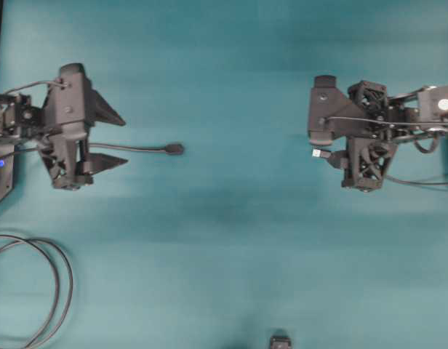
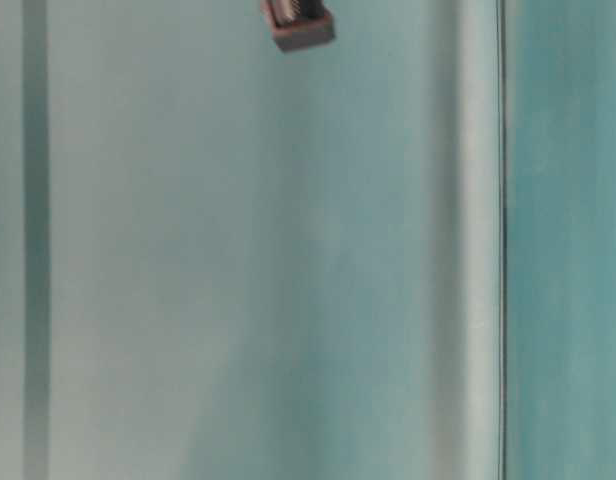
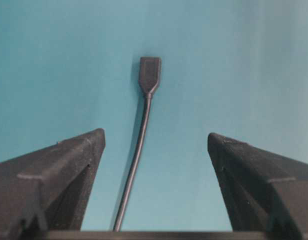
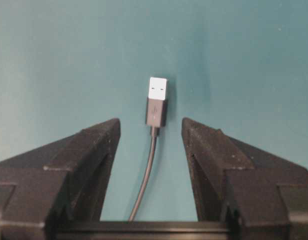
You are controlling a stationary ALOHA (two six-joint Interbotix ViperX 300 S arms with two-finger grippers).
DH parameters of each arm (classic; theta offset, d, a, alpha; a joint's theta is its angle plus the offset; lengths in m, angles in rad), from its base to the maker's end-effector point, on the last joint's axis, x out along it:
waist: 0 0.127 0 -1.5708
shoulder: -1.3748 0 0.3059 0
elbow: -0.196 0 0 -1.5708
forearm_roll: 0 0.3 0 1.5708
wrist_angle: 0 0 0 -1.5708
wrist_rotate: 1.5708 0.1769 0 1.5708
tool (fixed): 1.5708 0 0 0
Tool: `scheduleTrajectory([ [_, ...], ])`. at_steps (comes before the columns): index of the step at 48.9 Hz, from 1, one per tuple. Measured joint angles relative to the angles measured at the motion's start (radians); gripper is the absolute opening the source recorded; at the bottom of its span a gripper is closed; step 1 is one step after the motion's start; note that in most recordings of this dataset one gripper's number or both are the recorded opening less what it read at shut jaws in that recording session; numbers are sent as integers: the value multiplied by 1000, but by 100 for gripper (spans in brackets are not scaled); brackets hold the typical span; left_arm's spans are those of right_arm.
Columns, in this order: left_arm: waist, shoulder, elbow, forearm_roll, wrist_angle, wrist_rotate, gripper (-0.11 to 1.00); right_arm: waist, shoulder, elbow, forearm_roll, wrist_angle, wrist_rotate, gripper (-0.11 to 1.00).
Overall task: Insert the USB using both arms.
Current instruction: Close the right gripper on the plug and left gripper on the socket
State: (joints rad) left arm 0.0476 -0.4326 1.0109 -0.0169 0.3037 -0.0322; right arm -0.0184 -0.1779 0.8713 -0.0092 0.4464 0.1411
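Teal covering spans the whole table [image 1: 231,240], and a broad bare stretch of it separates the two arms in the overhead view. At the left edge sits the left gripper [image 1: 116,138], its jaws spread wide with nothing between them but cable; in the left wrist view both fingers [image 3: 69,165] stand well clear of the thin cable on either side. That cable ends in the black socket [image 1: 176,149], which lies flat on the table beyond the fingertips, pointing toward the middle. At the right edge sits the right gripper [image 4: 151,132], jaws parted more narrowly and gripping nothing. The USB [image 4: 157,95] lies on the table just ahead of its fingertips, silver end outward, black collar roughly level with the tips, and a visible gap on each side. In the overhead view the USB [image 1: 318,153] points toward the socket, and the two connectors are well apart with open table between them. A looped cable coil [image 1: 42,291] lies at the lower left corner, clear of both arms. A small dark object [image 1: 281,342] sits at the bottom edge, partly cut off. The table-level view shows only blurred pale teal surfaces and a small brownish block [image 2: 298,22] at the top edge.
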Motion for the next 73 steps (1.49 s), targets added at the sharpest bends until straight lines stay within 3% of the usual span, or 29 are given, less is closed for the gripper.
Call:
scheduleTrajectory([
  [7,3,55,-18,2,-3,5,88,-2,49,-9,0,-2,26,54],
  [19,0,87,-34,2,-3,80,86,-2,87,-11,0,-2,43,54],
  [52,6,91,-34,2,-8,83,86,-2,161,-11,0,-60,46,53],
  [73,8,91,-29,2,-31,107,86,-2,152,29,0,-67,72,30],
])
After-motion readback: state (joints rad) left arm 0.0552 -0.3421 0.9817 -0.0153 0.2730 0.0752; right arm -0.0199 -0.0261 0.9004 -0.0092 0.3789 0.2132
